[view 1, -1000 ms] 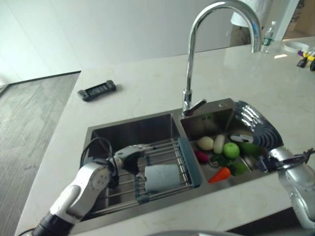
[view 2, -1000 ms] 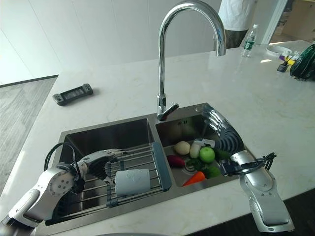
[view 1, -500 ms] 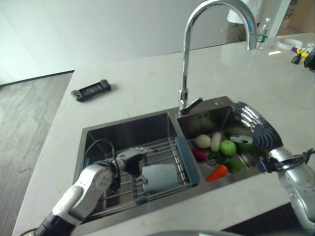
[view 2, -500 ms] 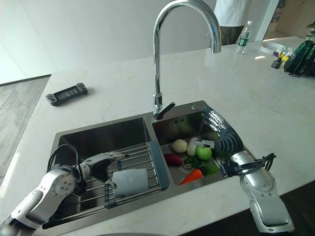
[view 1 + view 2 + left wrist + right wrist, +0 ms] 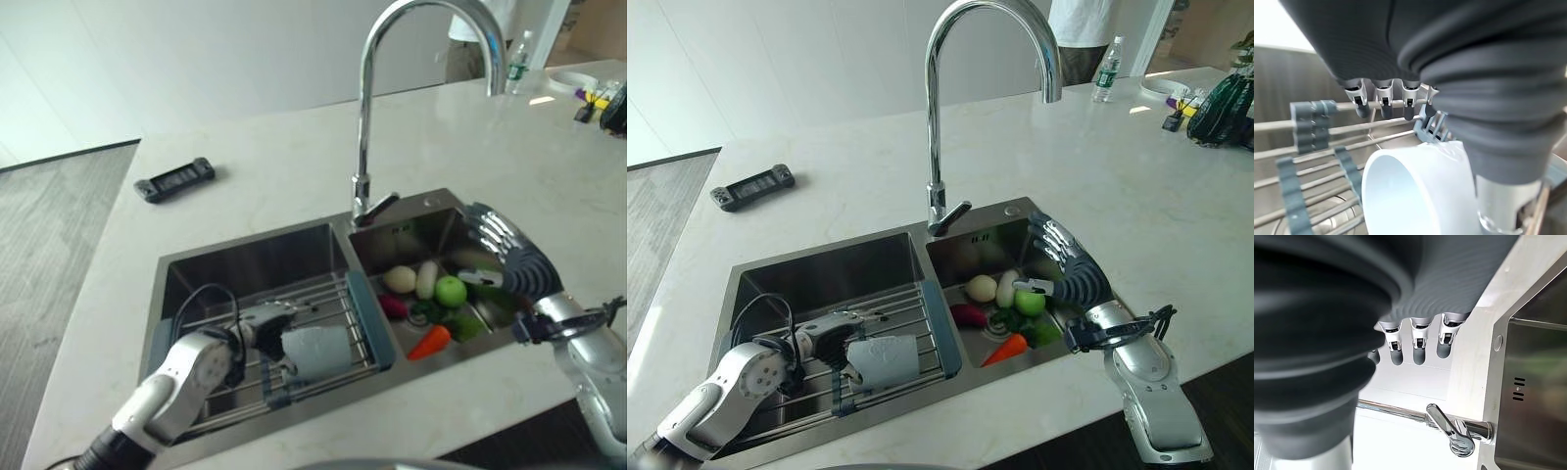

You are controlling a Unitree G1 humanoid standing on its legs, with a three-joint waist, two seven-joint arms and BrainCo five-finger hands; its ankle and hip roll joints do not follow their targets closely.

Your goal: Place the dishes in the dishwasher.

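Left robot hand [image 5: 828, 336] resting released, fingers straight, beside white cup [image 5: 884, 359] lying on sink rack [image 5: 911, 305], right robot hand [image 5: 1070, 271] hovering released over vegetables [image 5: 1012, 313]

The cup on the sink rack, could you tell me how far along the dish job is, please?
Nothing looks done yet: the pale blue cup lies on its side on the sink rack. The left hand is beside it, fingers reaching over, not gripping. The right hand hovers open above the vegetable basin. Grasping, lifting and loading all remain.
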